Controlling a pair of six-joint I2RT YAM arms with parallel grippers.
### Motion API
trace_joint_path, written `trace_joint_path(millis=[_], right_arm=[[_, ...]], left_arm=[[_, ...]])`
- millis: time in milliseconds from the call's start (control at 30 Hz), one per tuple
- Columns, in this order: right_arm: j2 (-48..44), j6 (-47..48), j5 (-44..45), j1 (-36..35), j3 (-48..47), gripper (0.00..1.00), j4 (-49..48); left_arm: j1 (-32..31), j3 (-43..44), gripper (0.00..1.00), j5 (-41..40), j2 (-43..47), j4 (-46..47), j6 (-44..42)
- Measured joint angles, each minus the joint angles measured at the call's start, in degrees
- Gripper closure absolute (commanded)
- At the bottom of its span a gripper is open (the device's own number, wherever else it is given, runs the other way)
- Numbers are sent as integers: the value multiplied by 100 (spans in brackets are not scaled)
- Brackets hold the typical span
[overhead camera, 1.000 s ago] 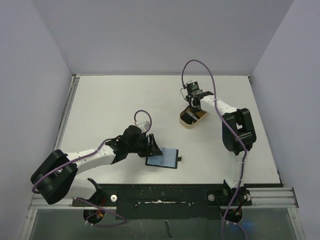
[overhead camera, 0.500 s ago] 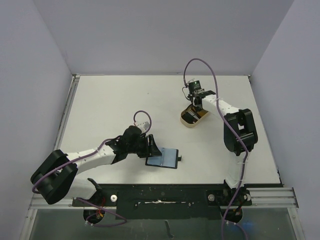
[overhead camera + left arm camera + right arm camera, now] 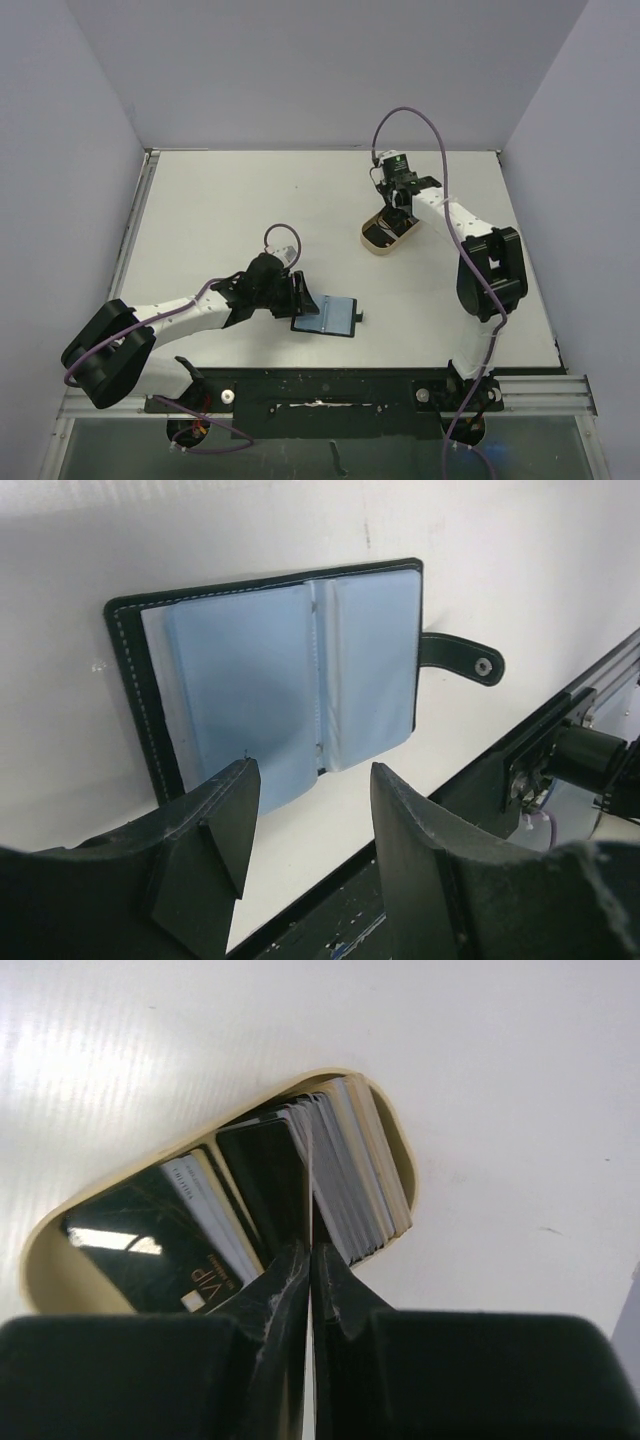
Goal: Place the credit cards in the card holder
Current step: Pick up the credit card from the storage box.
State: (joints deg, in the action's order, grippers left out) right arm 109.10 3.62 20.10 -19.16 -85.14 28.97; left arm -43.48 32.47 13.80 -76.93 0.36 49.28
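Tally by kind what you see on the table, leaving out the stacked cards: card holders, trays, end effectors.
Card holder: 1
Tray: 1
End effectors: 2, the left end effector and the right end effector
Total: 4

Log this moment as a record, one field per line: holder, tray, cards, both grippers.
card holder: lying open, bluish panels up, strap tab out to the side
tray: beige oval, apart from the holder
credit cards: stacked on edge in the tray; none seen in the holder
left gripper: open, at the holder's edge
right gripper: shut, tips above the cards; grip on a card unclear
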Motion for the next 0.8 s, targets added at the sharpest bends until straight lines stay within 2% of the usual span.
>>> trace_joint_path(millis=[233, 567, 800], right_arm=[[-907, -568, -1075, -20, 501, 100, 205], [-1902, -1775, -1478, -636, 1207, 100, 396], [-2761, -2809, -2243, -1019, 2299, 100, 96]], left_arm=[[9, 0, 55, -260, 118, -413, -7], [247, 4, 57, -636, 321, -1069, -37], [450, 2, 63, -654, 387, -1228, -55]])
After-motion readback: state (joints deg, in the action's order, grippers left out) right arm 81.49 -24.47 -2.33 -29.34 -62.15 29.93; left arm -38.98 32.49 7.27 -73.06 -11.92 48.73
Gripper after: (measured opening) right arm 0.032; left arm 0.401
